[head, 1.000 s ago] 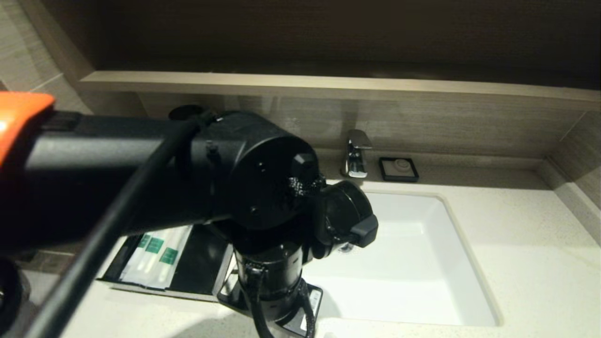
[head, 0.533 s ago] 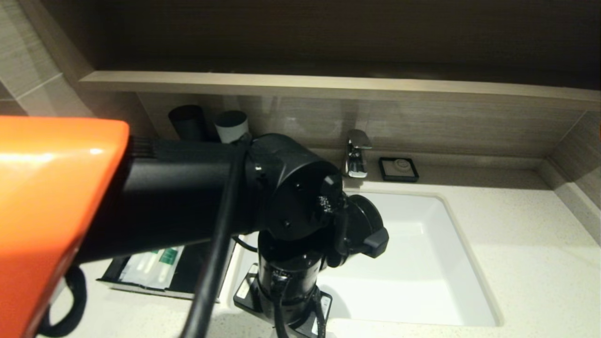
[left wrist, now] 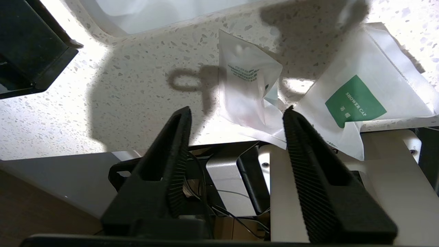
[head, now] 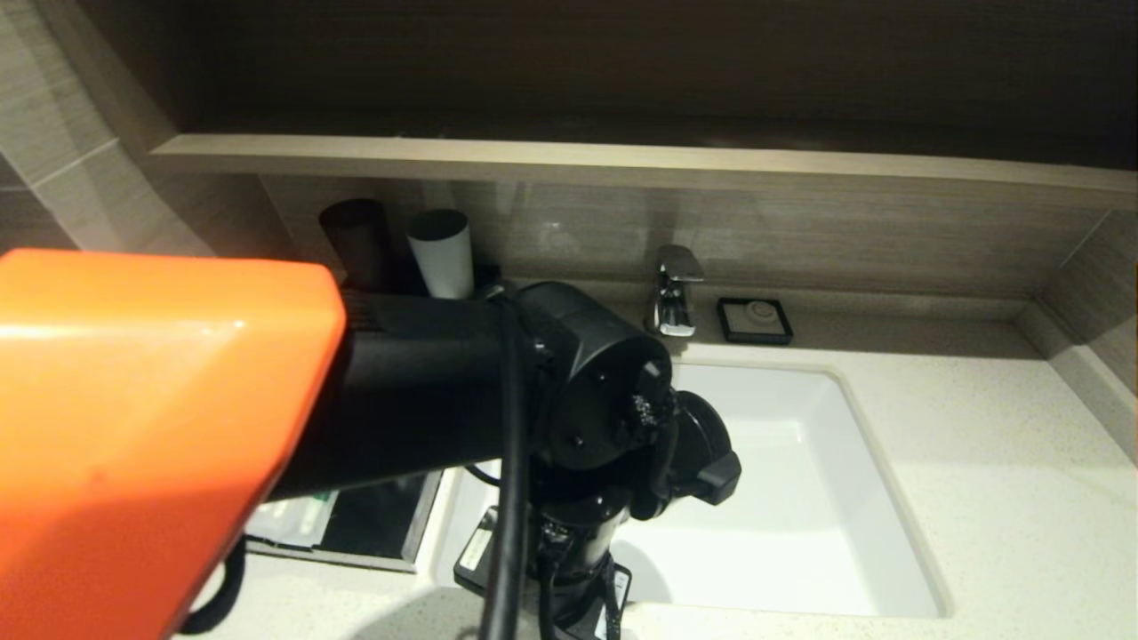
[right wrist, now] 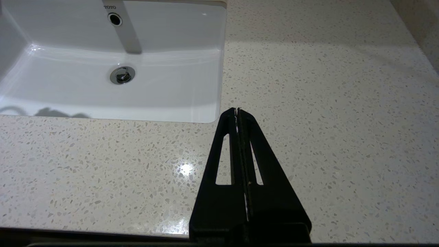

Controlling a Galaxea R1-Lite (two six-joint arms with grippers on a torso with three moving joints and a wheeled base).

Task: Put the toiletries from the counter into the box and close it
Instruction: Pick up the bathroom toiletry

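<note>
Speckled off-white table (head: 978, 498) under a brown wood-grain ledge (head: 622, 160), with a white sink basin (head: 800, 498) set in. At the far left, near the table's front edge, the black box (head: 373, 524), drawer pulled out, white packets with green print (head: 298, 520) lying inside, mostly hidden behind the left arm. Behind it, by the back wall, a dark cup (head: 356, 240) and a white tapered cup (head: 440, 249) side by side. Left claw (left wrist: 236, 116) spread wide, pinching nothing, poised above the table's front edge just beside a small clear packet with green print (left wrist: 247, 92); a larger white packet marked SHOWER CAP (left wrist: 360, 103) next to that one, overhanging the edge; corner of the box (left wrist: 31, 51) off to one side. Further right at the back edge, a chrome faucet (head: 674, 289) and a small black square soap dish (head: 754, 320). Right claw (right wrist: 237, 110) pressed together, empty, over the table by the basin's front right corner (right wrist: 212, 113).
</note>
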